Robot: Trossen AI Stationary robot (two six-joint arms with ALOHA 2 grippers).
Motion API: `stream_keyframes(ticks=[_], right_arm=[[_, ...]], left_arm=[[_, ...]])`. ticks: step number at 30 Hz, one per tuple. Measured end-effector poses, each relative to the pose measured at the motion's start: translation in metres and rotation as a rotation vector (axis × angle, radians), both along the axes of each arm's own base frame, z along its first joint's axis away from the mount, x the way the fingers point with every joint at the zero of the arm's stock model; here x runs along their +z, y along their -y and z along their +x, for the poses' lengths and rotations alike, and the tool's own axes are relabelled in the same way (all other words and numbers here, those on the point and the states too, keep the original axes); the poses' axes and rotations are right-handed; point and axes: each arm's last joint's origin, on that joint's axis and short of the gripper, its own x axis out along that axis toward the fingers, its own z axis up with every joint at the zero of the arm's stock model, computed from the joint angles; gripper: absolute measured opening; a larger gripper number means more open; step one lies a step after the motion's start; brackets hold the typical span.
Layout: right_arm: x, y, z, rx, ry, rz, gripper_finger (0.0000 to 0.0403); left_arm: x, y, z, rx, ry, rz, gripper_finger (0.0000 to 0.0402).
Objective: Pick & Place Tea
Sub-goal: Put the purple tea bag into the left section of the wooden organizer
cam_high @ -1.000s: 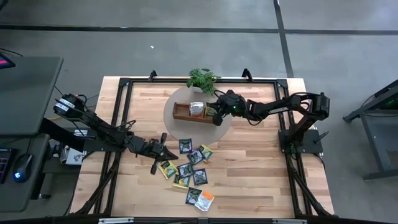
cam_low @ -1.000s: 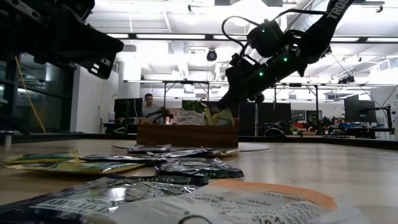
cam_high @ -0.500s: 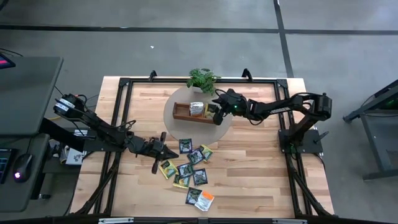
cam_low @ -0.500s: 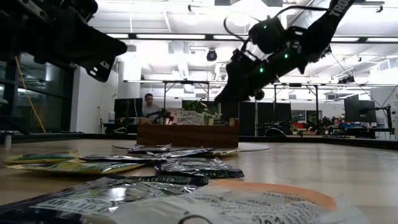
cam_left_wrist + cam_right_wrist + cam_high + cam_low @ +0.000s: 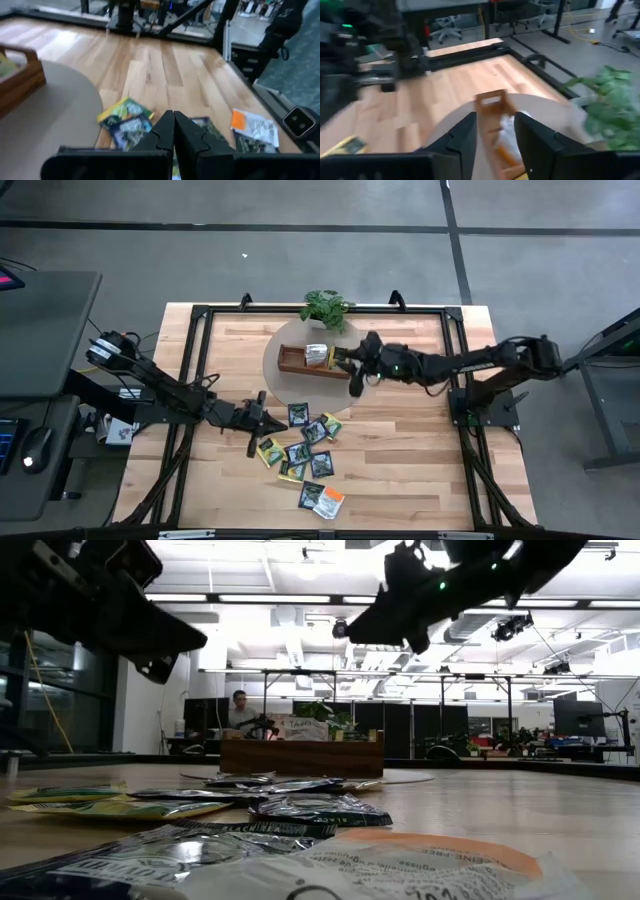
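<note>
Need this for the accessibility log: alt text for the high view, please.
A wooden table seen from above: the right gripper, open and empty, hovers by the wooden tray on a round mat, a potted plant behind it. The left gripper, shut, sits beside loose tea sachets at the table's front.

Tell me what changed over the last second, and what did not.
The right gripper, its fingers open and empty, lifted off the brown wooden tray, leaving a yellow-green sachet in the tray. The left gripper stayed shut beside the loose pile of flat square tea sachets, which did not move.
</note>
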Motion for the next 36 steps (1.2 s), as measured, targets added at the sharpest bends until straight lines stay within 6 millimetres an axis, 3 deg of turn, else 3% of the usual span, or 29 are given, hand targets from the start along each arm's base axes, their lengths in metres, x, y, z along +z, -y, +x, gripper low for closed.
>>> stream_keyframes(ticks=[8, 14, 20, 27, 36], right_arm=[[-0.01, -0.056, -0.004, -0.026, -0.07, 0.072, 0.0008], [-0.022, -0.092, -0.009, -0.112, -0.069, 0.108, 0.0003], [-0.057, -0.122, -0.004, -0.134, -0.098, 0.173, 0.0001], [-0.094, -0.137, 0.015, -0.137, -0.102, 0.229, 0.0001], [-0.101, -0.147, 0.047, -0.085, -0.237, 0.206, 0.0]], left_arm=[[-0.007, 0.003, 0.009, 0.052, -0.045, -0.039, 0.0], [-0.009, 0.007, 0.035, 0.065, -0.068, -0.035, 0.0], [-0.017, -0.002, 0.061, 0.067, -0.111, -0.053, 0.0], [-0.03, -0.013, 0.073, 0.045, -0.17, -0.101, 0.0], [-0.04, -0.013, 0.075, -0.042, -0.232, -0.183, 0.0]])
